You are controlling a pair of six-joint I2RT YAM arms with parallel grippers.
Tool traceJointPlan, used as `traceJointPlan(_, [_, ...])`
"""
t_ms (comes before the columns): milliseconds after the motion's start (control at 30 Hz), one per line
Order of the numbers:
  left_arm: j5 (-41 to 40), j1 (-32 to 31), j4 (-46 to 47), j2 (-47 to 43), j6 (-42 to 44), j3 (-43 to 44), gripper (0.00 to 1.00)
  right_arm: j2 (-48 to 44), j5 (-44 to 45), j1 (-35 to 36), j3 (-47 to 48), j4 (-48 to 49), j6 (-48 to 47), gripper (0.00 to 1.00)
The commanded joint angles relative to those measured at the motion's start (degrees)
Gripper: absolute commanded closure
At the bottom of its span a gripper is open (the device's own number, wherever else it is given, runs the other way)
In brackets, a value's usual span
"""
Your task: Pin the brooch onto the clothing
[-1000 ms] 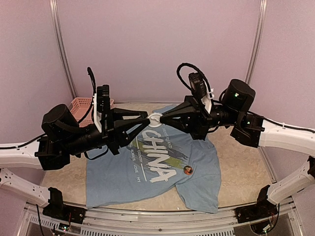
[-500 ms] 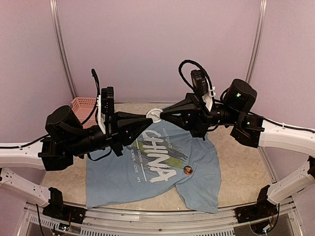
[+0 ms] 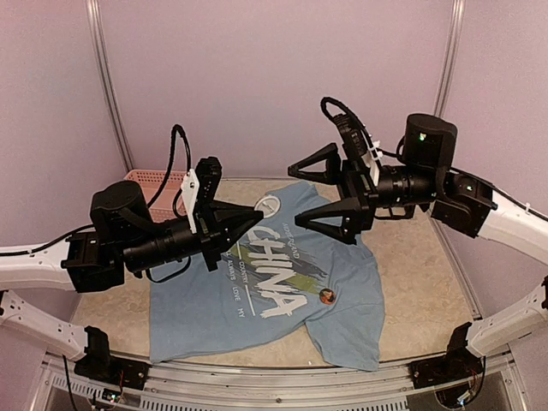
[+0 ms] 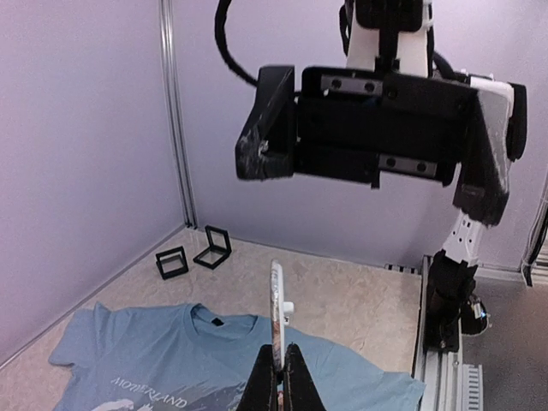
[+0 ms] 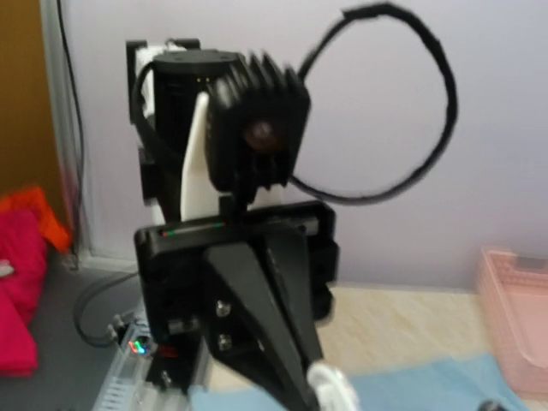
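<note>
The left gripper (image 3: pixel 259 208) is clamped tight on the brooch (image 3: pixel 271 205), a thin white disc held in the air above the shirt (image 3: pixel 282 291); in the left wrist view its 2 fingers (image 4: pixel 267 385) meet on the disc's lower edge, and the disc stands upright, edge-on to that camera, with a small white nub on its right side. The right gripper (image 3: pixel 295 195) faces it from the other side with its jaws spread wide, 1 finger above the brooch's level and 1 below; neither touches the brooch, which sits just beyond their tips. The shirt lies flat on the table (image 3: pixel 411 265), print up, collar toward the right, its near right corner rumpled; a round dark badge (image 3: pixel 326 296) sits on it just right of the lettering. A pink basket (image 3: pixel 147 181) stands at the far left of the table, behind the left arm; 2 small black frames (image 4: pixel 193 257) stand by the wall beyond a sleeve. The right wrist view is blurred; it shows the left gripper head-on, with the white disc at the bottom edge.
</note>
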Motion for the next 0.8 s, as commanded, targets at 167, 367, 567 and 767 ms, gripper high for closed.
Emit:
traceJointPlan(167, [0.1,0.0,-20.5,1.1,3.2,8.5,1.0,4.2,7.4,-1.1,19.7,-38.1,-12.8,0.43])
traceJointPlan(367, [3.6,0.0,-21.1,2.2,4.0,10.1,1.0,8.6,3.4,-1.0,21.2,-38.2,-12.7,0.61])
traceJointPlan(567, [4.5,0.0,-20.0,1.9,3.9,9.4,1.0,11.2,1.5,-0.8,20.5,-36.7,-12.3,0.6])
traceJointPlan(767, [5.5,0.0,-18.8,1.7,3.2,8.7,1.0,13.1,0.9,-0.6,20.4,-36.7,-12.3,0.7])
